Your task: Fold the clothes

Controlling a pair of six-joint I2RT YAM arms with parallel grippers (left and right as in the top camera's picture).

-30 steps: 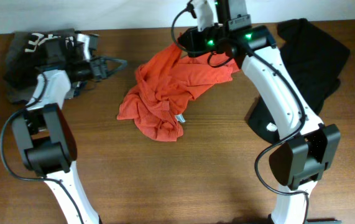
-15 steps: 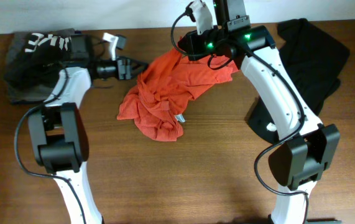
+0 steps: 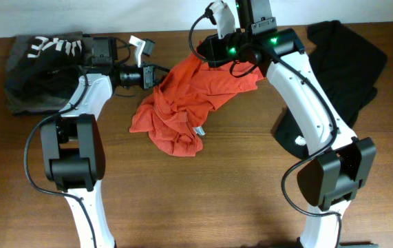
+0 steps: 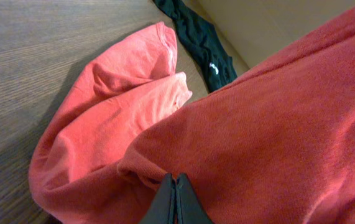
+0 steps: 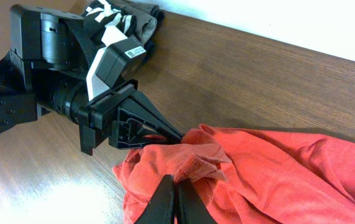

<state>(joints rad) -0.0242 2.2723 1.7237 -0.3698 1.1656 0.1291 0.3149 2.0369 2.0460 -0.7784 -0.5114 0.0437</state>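
The clothes, a red-orange T-shirt, lie crumpled at the middle back of the table, with a small white tag near the front edge. My left gripper reaches in from the left and is shut on a fold at the shirt's upper left; the left wrist view shows its jaws pinching red cloth. My right gripper hangs over the shirt's top edge, shut on a ribbed edge and lifting it high off the table. In the right wrist view my left gripper ends just beside that pinch. Any lettering is hidden in the folds.
A dark grey garment with white lettering lies bunched at the back left. A black garment spreads at the back right, partly under my right arm. A white wall runs along the table's far edge.
My left arm swung right from beside the dark grey garment to the shirt's left edge; its jaws opened on the way and shut on the cloth. The right arm stayed put.
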